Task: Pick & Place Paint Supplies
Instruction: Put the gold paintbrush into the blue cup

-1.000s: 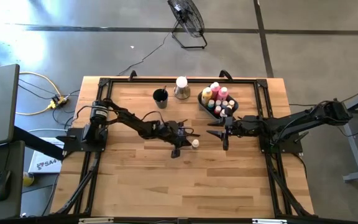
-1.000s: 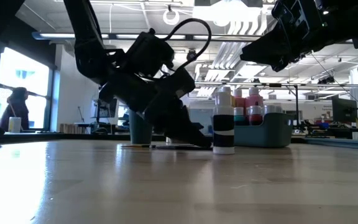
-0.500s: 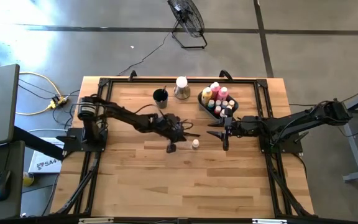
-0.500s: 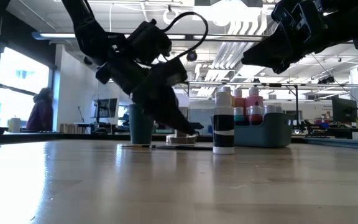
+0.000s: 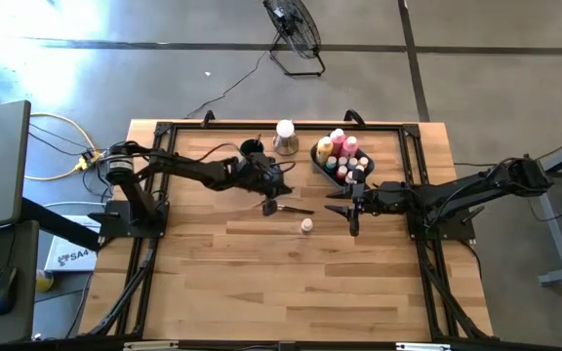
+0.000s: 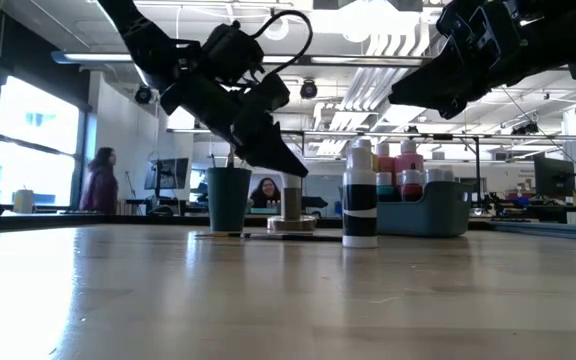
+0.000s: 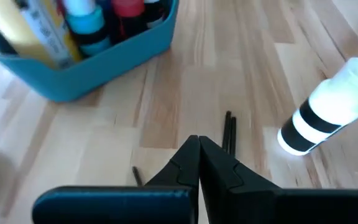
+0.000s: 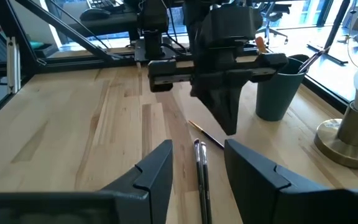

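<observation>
while your left gripper [image 5: 270, 206] hangs with jaws pressed together above thin brushes [image 5: 296, 208], your right gripper [image 5: 350, 216] waits, jaws spread, over bare plank worktop [image 5: 261, 283].

Pale wooden table [image 5: 261, 283], dark round cup [image 5: 252, 150] near its far edge, grey-blue bin [image 7: 98, 68], lamp-like object with white globe [image 5: 285, 136], floor fan [image 5: 296, 29], two people, seemingly, beyond [image 6: 99, 180].

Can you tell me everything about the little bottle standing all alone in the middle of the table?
The small bottle is white with a pale cap and a dark band around its middle, seen in the low view. It looks like plastic. It stands upright on the wooden table, away from the blue bin where the other bottles sit. Thin dark brushes lie nearby, not touching it. No gripper touches it.
</observation>
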Action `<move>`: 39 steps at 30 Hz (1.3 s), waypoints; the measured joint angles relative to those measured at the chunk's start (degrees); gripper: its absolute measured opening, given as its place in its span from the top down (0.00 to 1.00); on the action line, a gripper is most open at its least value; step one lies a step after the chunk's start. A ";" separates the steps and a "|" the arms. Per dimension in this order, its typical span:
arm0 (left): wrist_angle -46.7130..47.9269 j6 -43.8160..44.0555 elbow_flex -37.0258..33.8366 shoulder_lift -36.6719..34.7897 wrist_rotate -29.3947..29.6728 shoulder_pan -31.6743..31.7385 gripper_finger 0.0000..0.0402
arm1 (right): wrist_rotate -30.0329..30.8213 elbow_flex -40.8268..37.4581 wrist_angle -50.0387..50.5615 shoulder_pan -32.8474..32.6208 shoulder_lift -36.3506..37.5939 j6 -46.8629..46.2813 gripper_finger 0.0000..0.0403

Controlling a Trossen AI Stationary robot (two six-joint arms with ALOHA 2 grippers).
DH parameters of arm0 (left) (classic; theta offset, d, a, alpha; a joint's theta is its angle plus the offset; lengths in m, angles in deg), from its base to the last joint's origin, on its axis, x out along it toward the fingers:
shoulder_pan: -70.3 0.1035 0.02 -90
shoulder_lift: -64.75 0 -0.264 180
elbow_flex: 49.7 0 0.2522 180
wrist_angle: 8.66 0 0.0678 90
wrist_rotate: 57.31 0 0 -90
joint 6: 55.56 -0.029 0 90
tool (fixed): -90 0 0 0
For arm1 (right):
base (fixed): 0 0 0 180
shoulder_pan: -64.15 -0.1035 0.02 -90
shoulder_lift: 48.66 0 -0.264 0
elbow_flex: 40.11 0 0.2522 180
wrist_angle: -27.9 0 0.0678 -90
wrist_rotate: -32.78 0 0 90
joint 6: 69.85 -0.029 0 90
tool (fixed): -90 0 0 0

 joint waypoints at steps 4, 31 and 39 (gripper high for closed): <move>-0.20 2.89 -0.02 0.02 -0.30 0.16 1.00 | -0.01 0.00 0.22 -0.01 0.00 0.00 0.66; 9.97 -0.49 -26.17 -42.73 6.78 0.13 1.00 | 0.04 0.00 2.10 0.02 0.00 -1.37 0.66; -1.66 3.00 -35.41 -47.78 -0.37 0.11 1.00 | 0.04 0.00 2.04 0.02 0.00 -1.49 0.66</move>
